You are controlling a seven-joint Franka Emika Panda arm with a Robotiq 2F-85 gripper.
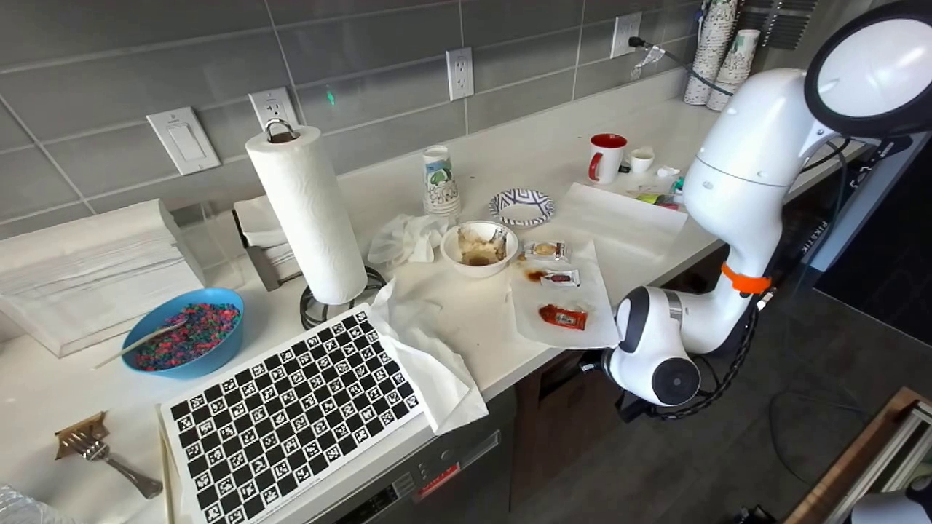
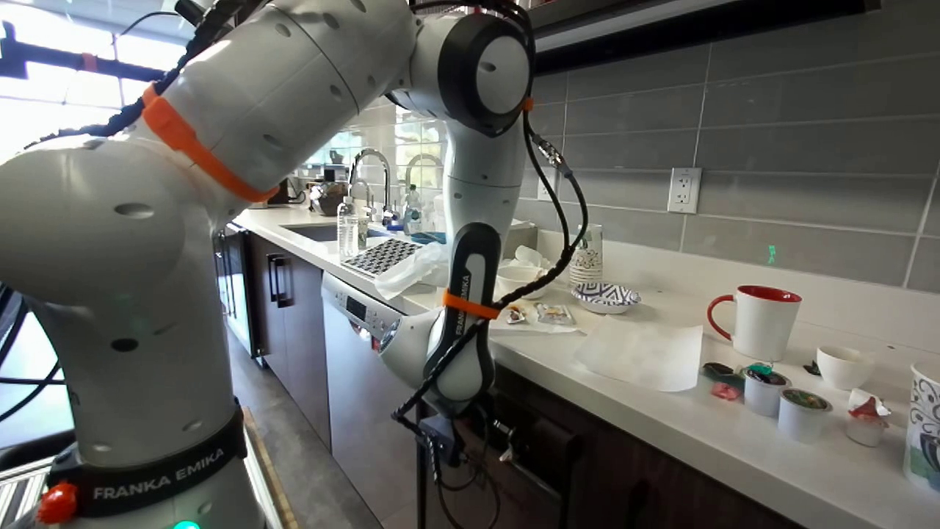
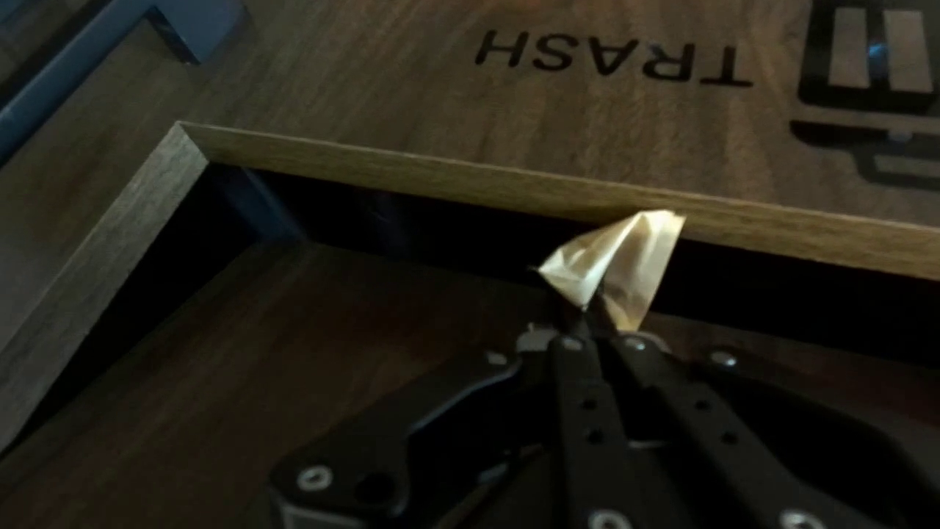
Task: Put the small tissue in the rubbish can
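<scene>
the hand [image 3: 591, 314] is in close on the near side, fingers [image 3: 576, 367] pinched together on the small tissue [image 3: 635, 264], a pale, creased scrap poking out past the tips! in view it's right over the dark opening [image 3: 448, 224], crossing the far stretch of wooden rim [image 3: 411, 169], and whether they touch, can't tell! beyond that, the wooden panel [image 3: 411, 88] reads "trash" upside down, black emblem [image 3: 859, 101] to the right. far left, a dark handle [image 3: 70, 77]; near left, dim brown wood [image 3: 294, 345].
</scene>
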